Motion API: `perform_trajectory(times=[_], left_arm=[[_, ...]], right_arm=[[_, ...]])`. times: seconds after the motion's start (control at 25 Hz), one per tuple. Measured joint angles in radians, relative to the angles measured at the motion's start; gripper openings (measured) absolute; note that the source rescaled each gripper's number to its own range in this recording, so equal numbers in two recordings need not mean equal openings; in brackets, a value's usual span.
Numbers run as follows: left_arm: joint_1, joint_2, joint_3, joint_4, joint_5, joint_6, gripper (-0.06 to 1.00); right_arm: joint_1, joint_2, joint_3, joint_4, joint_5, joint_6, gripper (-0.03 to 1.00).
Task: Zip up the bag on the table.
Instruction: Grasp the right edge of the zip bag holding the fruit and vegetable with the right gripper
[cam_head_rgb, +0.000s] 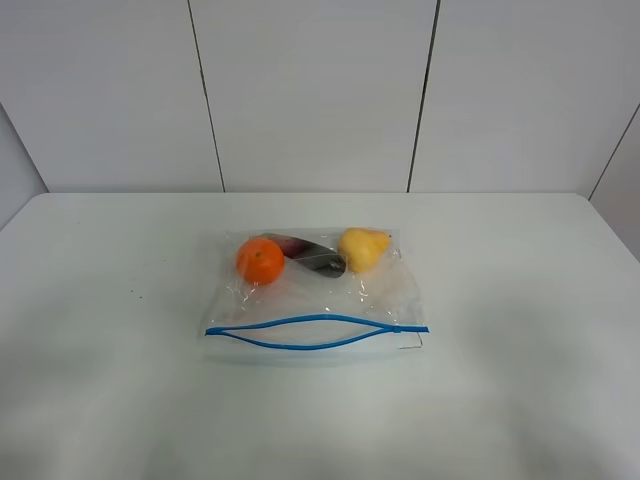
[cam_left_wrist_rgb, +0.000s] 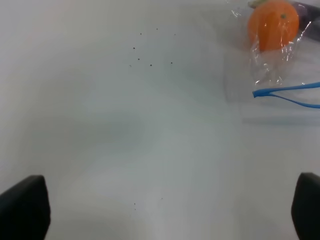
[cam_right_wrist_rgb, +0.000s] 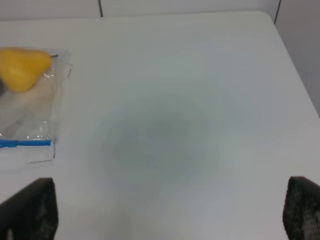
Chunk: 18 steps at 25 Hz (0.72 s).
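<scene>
The bag (cam_head_rgb: 315, 295) lies in the middle of the table (cam_head_rgb: 520, 300), its blue zipper strip (cam_head_rgb: 315, 333) running side to side along the near edge (gaping midway). The left gripper (cam_left_wrist_rgb: 165, 209) and the right gripper (cam_right_wrist_rgb: 167, 210) hang wide open and empty, one off each strip end. Neither looks clearly nearer.

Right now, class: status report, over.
Both open: left tool, right tool, off the bag. Bag flat on table, zipper gaping in the middle. Nothing blocking.

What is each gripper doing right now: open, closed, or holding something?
Left gripper: open, holding nothing.
Right gripper: open, holding nothing.
</scene>
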Motion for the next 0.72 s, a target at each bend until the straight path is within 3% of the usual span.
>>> perform_trajectory(times=[0.72], left_arm=[[0.000,0.000,0.000,0.000,0.001,0.000,1.00]], right_arm=[[0.000,0.000,0.000,0.000,0.000,-0.011,1.00]])
